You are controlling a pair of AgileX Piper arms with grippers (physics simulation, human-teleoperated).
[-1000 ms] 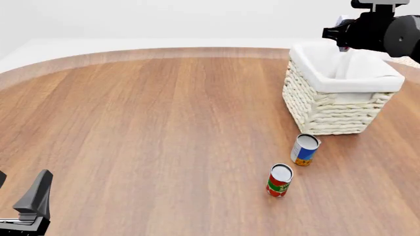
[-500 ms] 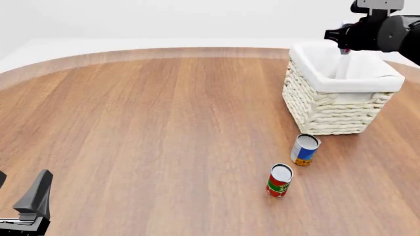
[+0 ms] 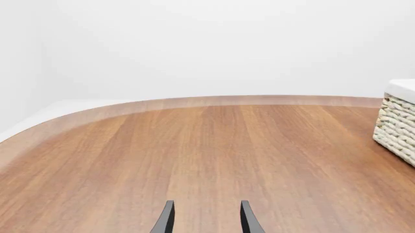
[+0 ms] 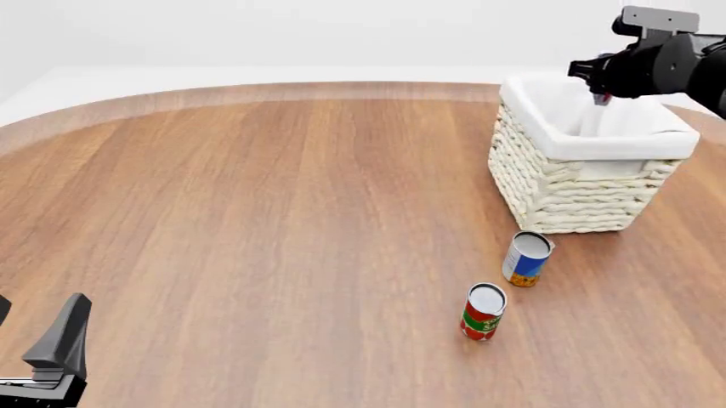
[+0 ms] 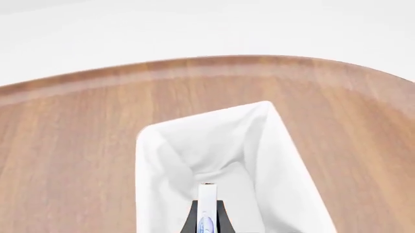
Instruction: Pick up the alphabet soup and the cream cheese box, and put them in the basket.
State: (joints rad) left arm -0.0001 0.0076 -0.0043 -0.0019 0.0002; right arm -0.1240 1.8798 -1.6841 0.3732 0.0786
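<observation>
Woven cream basket [image 4: 573, 183], white cloth lining folded over the rim; stood on the far right of the wooden worktop [image 4: 250, 221]. Right gripper [image 4: 598, 85] hung over its open mouth, clamped on the cream cheese box [image 5: 207, 208], a thin white box held edge-on between the jaws, blue mark showing near the grip.

Soup can [image 4: 528, 258], blue and orange label, stood upright on the worktop just in front of the basket, not yet picked up. Red and green can [image 4: 484, 311] stood near it, closer to the arms; not part of the job.

Left gripper [image 3: 205, 221] sat low at the near left corner, jaws apart, nothing between them.

Handling note: the box appeared to sit over the lining hollow in the right wrist view, so the release looked best made with the box kept inside the rim, lowered a little, jaws opened cleanly, then lifted straight up to avoid snagging the cloth.
</observation>
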